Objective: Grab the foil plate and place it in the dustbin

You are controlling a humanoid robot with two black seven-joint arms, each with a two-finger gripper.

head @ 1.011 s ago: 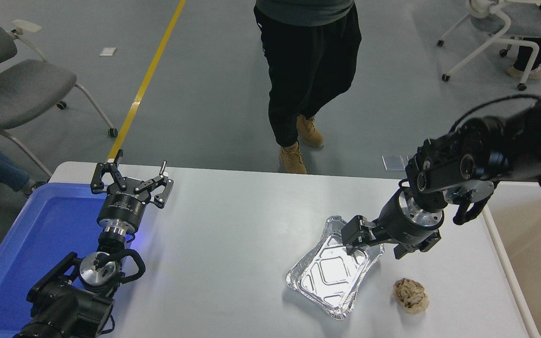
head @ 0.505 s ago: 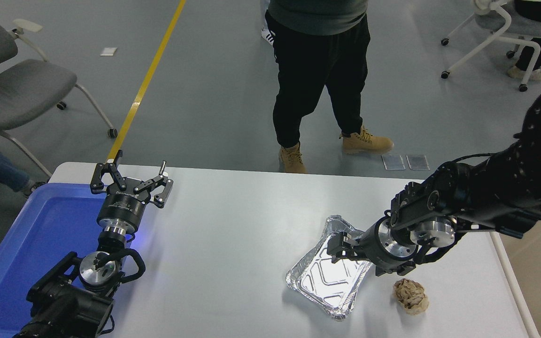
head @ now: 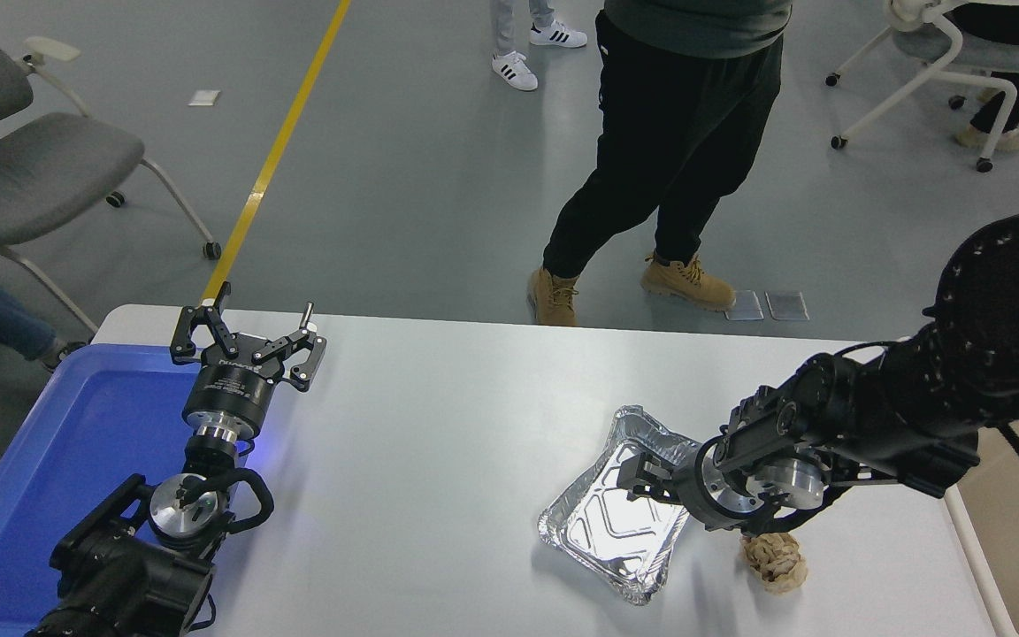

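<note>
The foil plate [head: 616, 522] lies flat on the white table [head: 439, 460], right of the middle, shiny with a wrinkled rim. My right gripper [head: 648, 480] comes in from the right, low over the plate's right rim and partly covering it. I cannot tell whether it grips the rim. The dustbin [head: 980, 566] shows only as a beige strip with an off-white rim at the table's right edge, partly behind my right arm. My left gripper [head: 249, 334] is parked open and empty at the lower left.
A small tan lumpy ball [head: 775, 559] lies just right of the plate, under my right wrist. A blue tray [head: 58, 460] sits at the table's left edge. A person [head: 678, 150] stands at the far side. Chairs stand at the back left [head: 23, 168] and the back right [head: 943, 44].
My right arm has dropped lower, bringing the gripper down to the plate's right rim. The plate has barely moved. The person has stepped to the right.
</note>
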